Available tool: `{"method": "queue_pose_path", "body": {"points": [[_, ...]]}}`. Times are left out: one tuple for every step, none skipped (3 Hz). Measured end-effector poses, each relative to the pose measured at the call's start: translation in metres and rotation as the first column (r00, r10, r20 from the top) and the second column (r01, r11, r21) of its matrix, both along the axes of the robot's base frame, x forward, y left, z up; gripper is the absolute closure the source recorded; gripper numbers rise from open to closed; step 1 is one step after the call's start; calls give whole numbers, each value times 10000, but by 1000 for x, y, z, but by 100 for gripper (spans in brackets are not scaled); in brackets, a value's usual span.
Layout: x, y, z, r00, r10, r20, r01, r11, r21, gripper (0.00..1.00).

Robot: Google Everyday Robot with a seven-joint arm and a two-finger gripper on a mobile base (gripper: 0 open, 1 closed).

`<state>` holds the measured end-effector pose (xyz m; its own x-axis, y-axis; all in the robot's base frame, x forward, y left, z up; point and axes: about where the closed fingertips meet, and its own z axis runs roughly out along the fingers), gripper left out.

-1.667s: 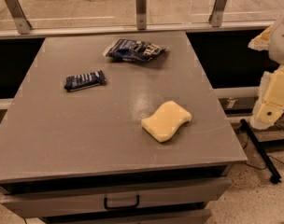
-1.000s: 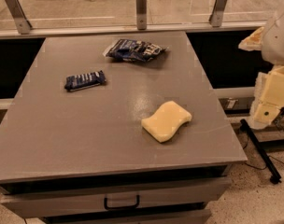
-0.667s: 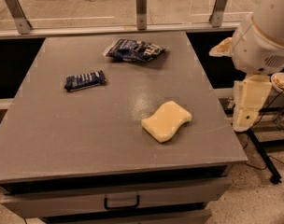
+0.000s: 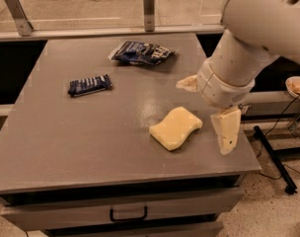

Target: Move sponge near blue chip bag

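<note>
The pale yellow sponge (image 4: 175,127) lies flat on the grey table (image 4: 66,137), right of centre and near the front. The crumpled blue chip bag (image 4: 141,52) lies at the table's far edge, well apart from the sponge. My gripper (image 4: 205,116) hangs over the table's right side, just right of the sponge and above the surface. Its cream fingers are spread: one (image 4: 226,132) points down beside the sponge, the other (image 4: 187,83) sticks out behind it. It holds nothing.
A narrow dark blue bar packet (image 4: 90,85) with white stripes lies on the table's left half. The table has a drawer with a handle (image 4: 128,215) in front. A glass railing with metal posts (image 4: 149,6) runs behind. A black stand leg (image 4: 273,154) lies on the floor at right.
My arm has swung in from the right edge and now reaches over the table, bringing the gripper next to the sponge. The sponge, bag and bar packet have not moved.
</note>
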<state>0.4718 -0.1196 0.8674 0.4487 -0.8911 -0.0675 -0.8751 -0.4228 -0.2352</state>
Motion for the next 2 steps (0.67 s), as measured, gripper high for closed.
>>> {"method": "queue_pose_path", "body": {"points": [[-4, 34, -28, 9901, 1397, -125, -1401, 9893, -409, 0], [-5, 35, -29, 9892, 1456, -156, -1462, 9883, -430, 0]]}}
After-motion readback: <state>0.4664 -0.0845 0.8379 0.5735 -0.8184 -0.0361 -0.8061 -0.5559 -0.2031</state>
